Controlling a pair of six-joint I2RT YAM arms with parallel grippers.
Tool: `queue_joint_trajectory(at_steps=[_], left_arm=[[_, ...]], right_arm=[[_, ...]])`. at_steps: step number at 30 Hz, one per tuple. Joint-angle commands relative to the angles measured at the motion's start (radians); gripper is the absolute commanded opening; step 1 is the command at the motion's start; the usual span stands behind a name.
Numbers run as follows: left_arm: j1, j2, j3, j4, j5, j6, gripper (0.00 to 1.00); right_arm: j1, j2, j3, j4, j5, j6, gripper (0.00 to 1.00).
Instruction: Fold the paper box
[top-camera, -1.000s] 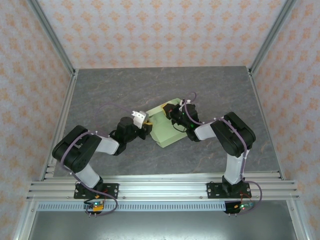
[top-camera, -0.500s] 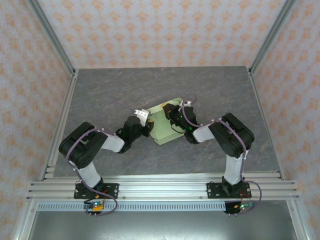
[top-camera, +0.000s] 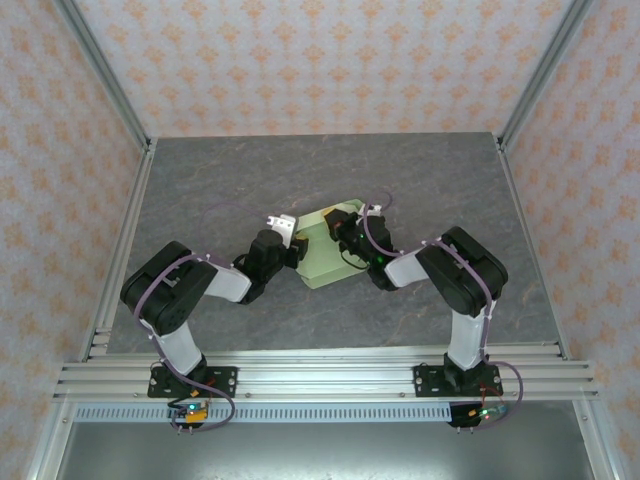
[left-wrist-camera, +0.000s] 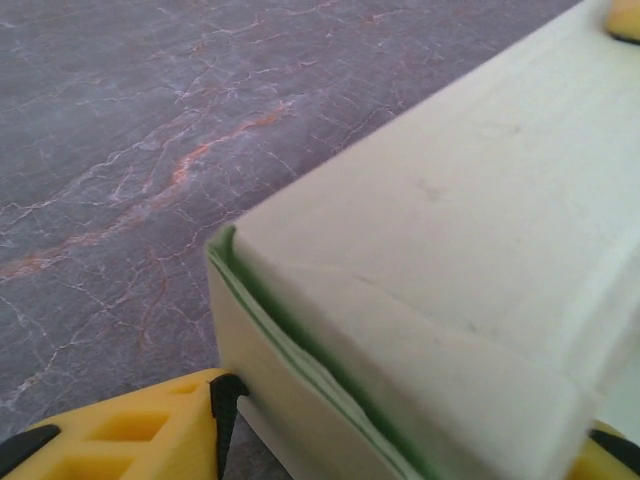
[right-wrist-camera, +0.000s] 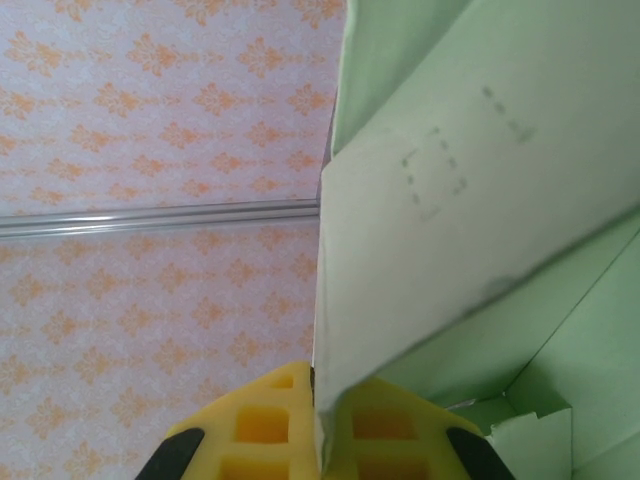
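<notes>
The paper box (top-camera: 328, 266), pale green card folded partly into shape, lies at the middle of the grey table between the two arms. My left gripper (top-camera: 293, 252) is at its left corner. In the left wrist view the box corner (left-wrist-camera: 450, 200) sits between the yellow fingers (left-wrist-camera: 120, 435), which stand apart on either side, so the gripper (left-wrist-camera: 410, 420) is open. My right gripper (top-camera: 343, 232) is at the box's far edge. In the right wrist view it (right-wrist-camera: 318, 400) is shut on an upright panel of the box (right-wrist-camera: 450, 200).
The grey marble-patterned table (top-camera: 230, 180) is bounded by metal frame posts (top-camera: 120, 250) at left and right and by patterned walls behind. The aluminium rail (top-camera: 320, 375) carrying both arm bases runs along the near edge.
My left gripper has moved slightly forward onto the box's corner and its jaws have widened. The box has turned slightly. The right gripper stays shut on the panel.
</notes>
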Motion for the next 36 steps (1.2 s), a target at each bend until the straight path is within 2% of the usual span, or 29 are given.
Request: queue_joint_trajectory(at_steps=[1,10,13,21,33,36], left_arm=[[-0.006,0.0,0.037,0.053,-0.055,-0.006,0.5],[-0.005,0.014,0.018,0.102,0.048,-0.018,0.5],[-0.005,0.013,0.009,0.105,0.045,-0.031,0.49],[-0.004,0.023,0.034,0.089,-0.029,-0.06,0.31],[-0.005,0.077,0.086,0.108,-0.023,-0.088,0.18],[-0.006,0.078,0.087,0.112,-0.031,-0.09,0.13]], right_arm=[[0.023,0.014,-0.02,-0.006,-0.033,0.005,0.01],[0.023,0.081,-0.017,0.065,0.003,-0.009,0.01],[0.023,0.09,-0.009,0.067,0.005,-0.016,0.01],[0.039,0.08,-0.01,0.062,0.006,-0.043,0.01],[0.068,0.063,-0.019,0.07,0.012,-0.077,0.08],[0.068,0.031,0.001,0.016,-0.005,-0.112,0.12]])
